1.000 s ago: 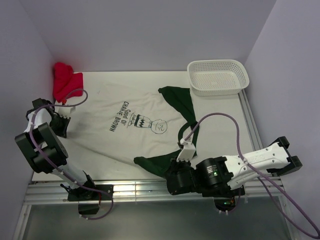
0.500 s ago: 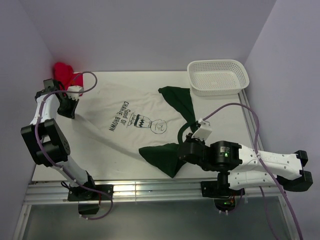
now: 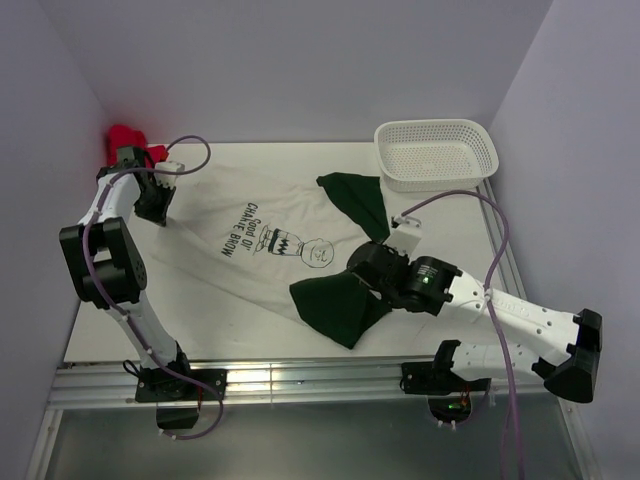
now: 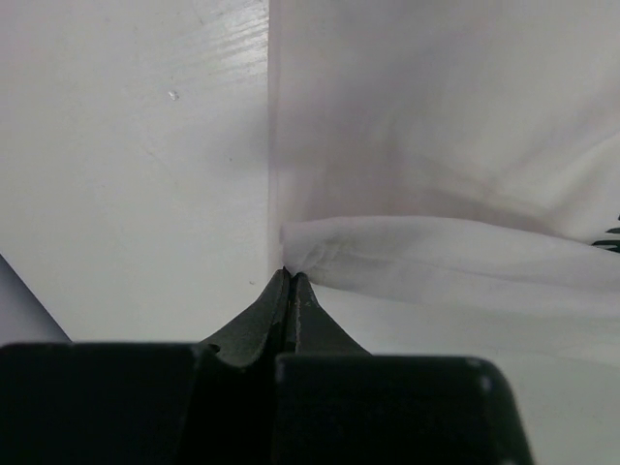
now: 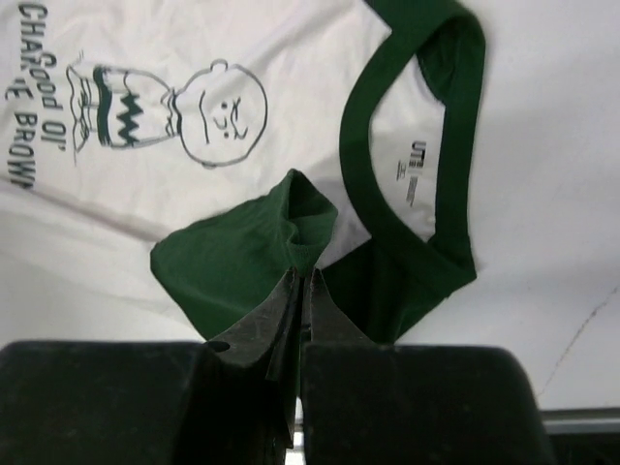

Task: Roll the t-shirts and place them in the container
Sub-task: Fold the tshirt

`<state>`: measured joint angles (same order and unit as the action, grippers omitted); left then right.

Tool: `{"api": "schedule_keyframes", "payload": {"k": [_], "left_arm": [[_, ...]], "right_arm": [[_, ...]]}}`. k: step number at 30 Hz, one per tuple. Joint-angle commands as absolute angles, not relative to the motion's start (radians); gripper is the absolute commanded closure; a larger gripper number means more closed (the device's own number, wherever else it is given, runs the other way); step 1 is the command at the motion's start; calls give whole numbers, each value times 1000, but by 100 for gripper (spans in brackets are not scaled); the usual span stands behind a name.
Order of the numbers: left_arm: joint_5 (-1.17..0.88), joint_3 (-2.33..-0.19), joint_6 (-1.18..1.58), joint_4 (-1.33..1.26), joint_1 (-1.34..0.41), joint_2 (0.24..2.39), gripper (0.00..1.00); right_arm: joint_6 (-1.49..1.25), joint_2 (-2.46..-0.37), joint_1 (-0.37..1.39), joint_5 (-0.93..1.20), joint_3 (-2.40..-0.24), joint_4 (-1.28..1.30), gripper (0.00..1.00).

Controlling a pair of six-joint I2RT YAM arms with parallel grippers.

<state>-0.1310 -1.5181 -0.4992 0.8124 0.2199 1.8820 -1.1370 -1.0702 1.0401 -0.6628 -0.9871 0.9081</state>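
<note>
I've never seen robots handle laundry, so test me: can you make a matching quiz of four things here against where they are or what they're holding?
Things:
1 basket
2 red cloth
3 left hand
4 right hand

Place or state:
A pinching dark green cloth
B far left corner
C pinching off-white shirt
D far right corner

Pairs: 1-D, 2-B, 3-C, 4-A

Left hand (image 4: 290, 278) pinched tight on off-white t-shirt (image 4: 446, 257) edge, cloth lifted, white table (image 4: 126, 174) beneath
</note>
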Motion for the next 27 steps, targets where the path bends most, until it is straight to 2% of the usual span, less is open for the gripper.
{"api": "schedule_keyframes", "payload": {"k": [1,13,21,27], "left_arm": [[-106,-1577,-465,784,213,1888,100],[-48,-1672,-428,779,163,1991,100],[-14,-1707,-405,772,137,2048,100],[-5,-1640,-437,741,133,1991,100]], "right_arm": [[-1039,-1069,985,-689,-986,825,100],[-948,-1169,853,-652,-989,742,100],[-936,-1198,822,-630,-956,701,100],[-949,-1135,853,-595,-951,698,100]]}}
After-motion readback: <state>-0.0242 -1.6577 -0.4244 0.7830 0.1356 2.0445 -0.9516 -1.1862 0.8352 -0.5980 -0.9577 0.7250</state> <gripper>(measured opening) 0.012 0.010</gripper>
